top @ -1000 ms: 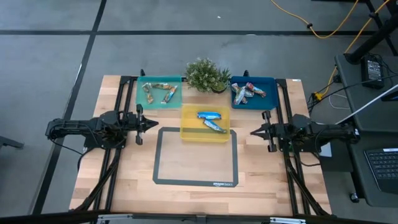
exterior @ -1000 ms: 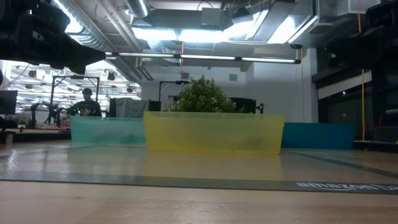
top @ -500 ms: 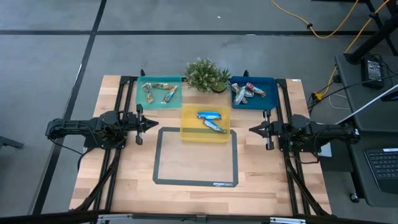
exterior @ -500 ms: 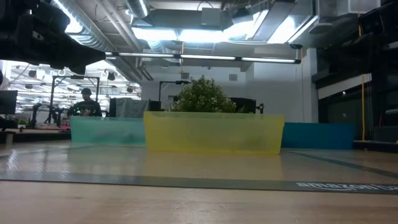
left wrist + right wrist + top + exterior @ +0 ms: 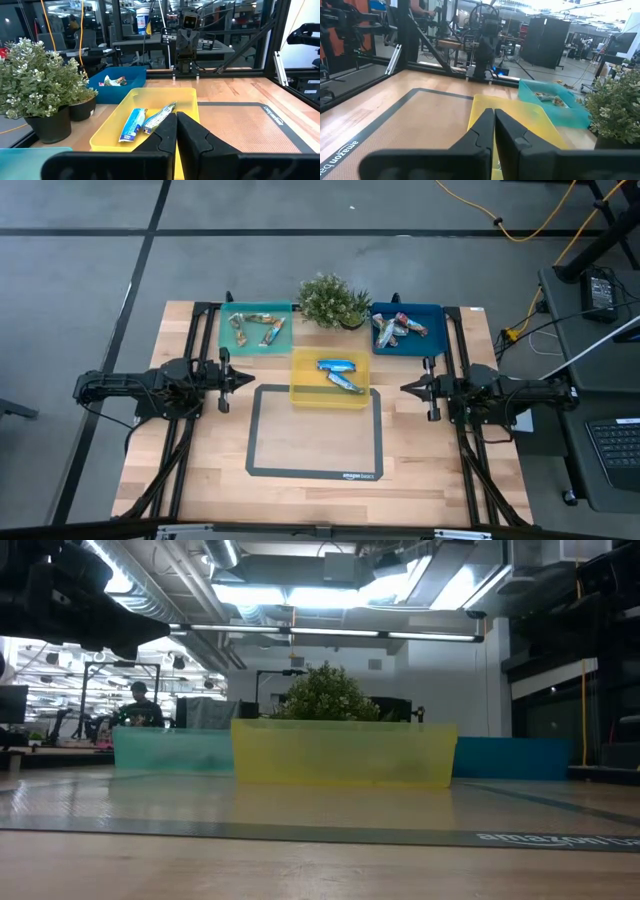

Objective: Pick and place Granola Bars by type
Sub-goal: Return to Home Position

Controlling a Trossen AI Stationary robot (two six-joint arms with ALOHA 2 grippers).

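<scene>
The Granola Bars lie sorted in three trays. Tan-gold bars (image 5: 258, 328) are in the teal tray (image 5: 228, 340), bright blue bars (image 5: 340, 372) (image 5: 134, 125) in the yellow tray (image 5: 303, 392), and silvery bars (image 5: 397, 328) in the blue tray (image 5: 432, 340). My left gripper (image 5: 248, 379) (image 5: 176, 125) hovers shut and level at the table's left, pointing at the yellow tray. At the table's right, my right gripper (image 5: 404, 389) (image 5: 493, 117) hovers the same way, shut and facing that tray. Neither holds anything.
A potted plant (image 5: 333, 300) stands at the far edge between the teal and blue trays. A black-bordered mat (image 5: 315, 472) lies on the wooden table in front of the yellow tray. Black rails (image 5: 190, 330) run along both table sides.
My right gripper has turned slightly at the wrist, so its tips have swung a little toward the far edge. It stays shut and in place.
</scene>
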